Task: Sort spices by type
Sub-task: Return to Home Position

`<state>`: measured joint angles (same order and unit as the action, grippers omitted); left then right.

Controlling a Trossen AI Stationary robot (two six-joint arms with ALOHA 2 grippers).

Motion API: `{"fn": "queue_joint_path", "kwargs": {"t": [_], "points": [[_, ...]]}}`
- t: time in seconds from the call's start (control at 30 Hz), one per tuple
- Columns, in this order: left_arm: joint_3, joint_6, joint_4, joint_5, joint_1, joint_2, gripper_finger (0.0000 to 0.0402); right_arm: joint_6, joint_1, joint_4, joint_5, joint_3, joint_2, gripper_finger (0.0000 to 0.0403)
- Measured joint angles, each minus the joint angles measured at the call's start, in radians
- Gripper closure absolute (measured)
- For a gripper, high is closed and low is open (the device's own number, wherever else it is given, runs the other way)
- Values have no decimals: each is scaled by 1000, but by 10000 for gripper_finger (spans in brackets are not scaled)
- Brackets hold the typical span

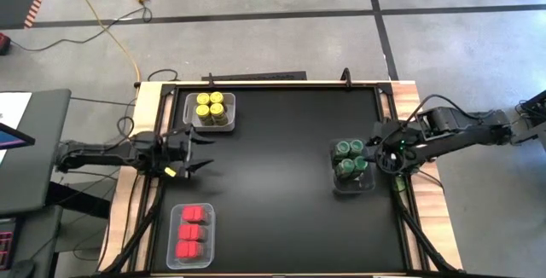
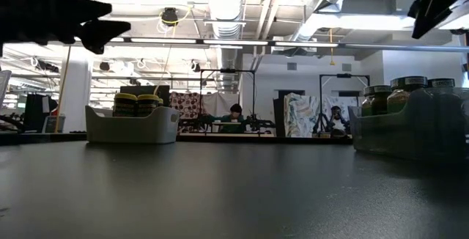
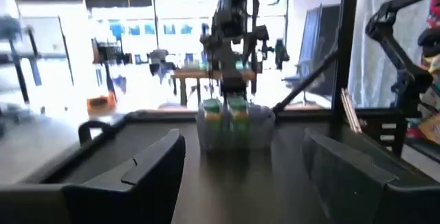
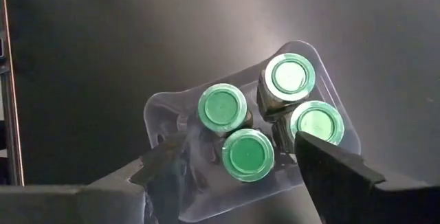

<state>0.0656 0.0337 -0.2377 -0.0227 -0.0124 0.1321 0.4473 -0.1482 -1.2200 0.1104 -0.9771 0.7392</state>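
Worktop: black, carries three bins well apart.

- Far left corner: pale bin holds four yellow-lidded jars, upright and packed close.
- Near left corner: clear bin holds the red blocky containers, laid in a row.
- Right side: third bin holds four green-lidded jars, upright and clustered, lids nearly touching.

Left claw: at the left edge between the yellow and red bins, raised off the surface. Fingers are spread wide with nothing between them, and they point across at the green bin.

Right claw: hangs directly over the green jars, looking down on the lids. Fingers are parted and grip nothing, well clear of the jars.
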Motion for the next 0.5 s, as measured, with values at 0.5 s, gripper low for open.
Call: {"fn": "queue_joint_path", "kwargs": {"t": [0.5], "points": [[-55, -58, 210, 11, 4, -96, 123, -10, 0, -14, 45, 0, -21, 117]]}}
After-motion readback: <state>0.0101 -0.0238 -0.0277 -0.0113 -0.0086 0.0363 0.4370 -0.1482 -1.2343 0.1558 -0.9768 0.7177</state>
